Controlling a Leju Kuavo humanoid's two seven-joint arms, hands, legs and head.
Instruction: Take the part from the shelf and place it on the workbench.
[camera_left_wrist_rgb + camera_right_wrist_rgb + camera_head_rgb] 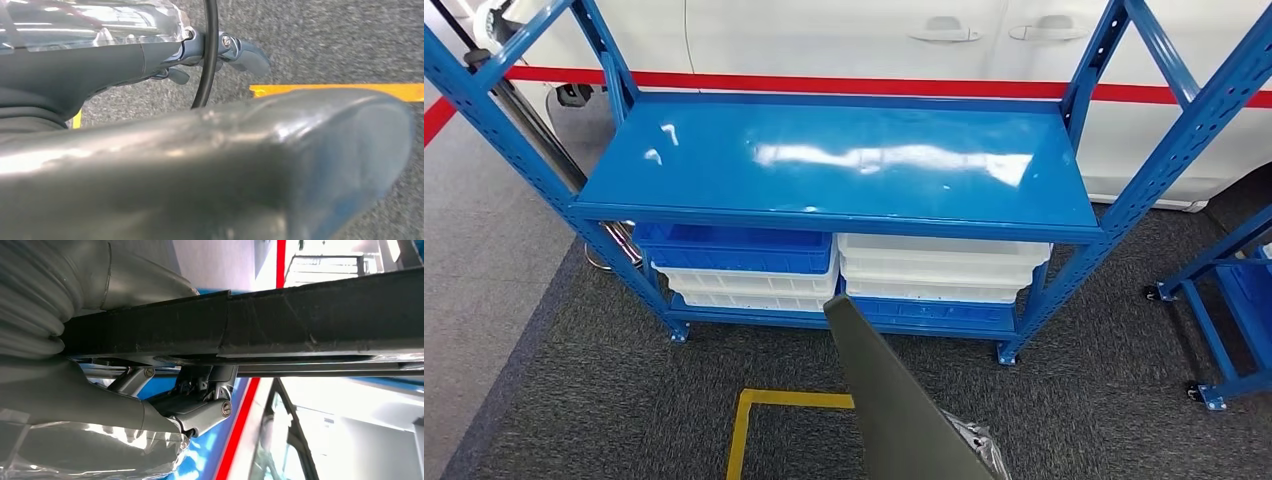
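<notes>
The part [886,400] is a long, flat, dark grey piece that rises from the bottom edge of the head view, its tip in front of the blue shelf's [844,160] lower level. My right hand [980,446], wrapped in clear plastic, holds its lower end. In the right wrist view the part [260,322] is a dark bar clamped between the grey thumb and the fingers [197,412] of my right hand [100,405]. My left hand [125,55] hangs over the carpet with nothing in its fingers [245,55]. One of its fingers shows close up, blurred.
The shelf's top board is bare and glossy. Below it sit a blue bin [734,248] and stacked white bins [939,265]. A white car [844,40] stands behind. A second blue rack [1234,320] is at the right. A yellow floor line [754,420] marks the carpet.
</notes>
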